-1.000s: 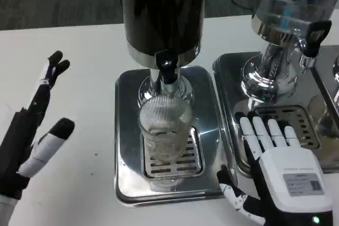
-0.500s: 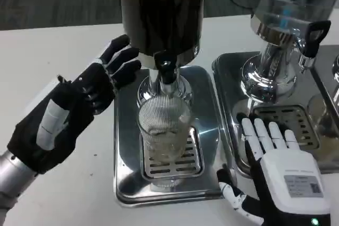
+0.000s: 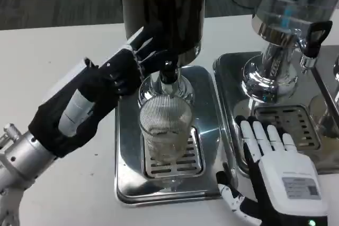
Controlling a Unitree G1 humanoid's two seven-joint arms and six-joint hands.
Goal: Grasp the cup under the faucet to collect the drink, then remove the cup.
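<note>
A clear ribbed cup [image 3: 166,130] stands upright on the grate of a steel drip tray [image 3: 127,183], directly below the black faucet [image 3: 168,71] of a dark drink dispenser [image 3: 161,9]. My left hand [image 3: 100,91] reaches in from the left, its fingers [image 3: 151,48] at the faucet handle and against the dispenser's base, above the cup. They do not grip the handle. My right hand [image 3: 275,168] lies flat with fingers spread, on the edge of the neighbouring tray, to the right of the cup and apart from it.
A second chrome dispenser [image 3: 286,25] with its own drip tray [image 3: 233,67] and black-handled tap [image 3: 312,35] stands at the right. Bare white table [image 3: 47,51] lies to the left of the trays.
My left hand has swung in from the far left and up to the faucet handle. The right hand and the cup have stayed put.
</note>
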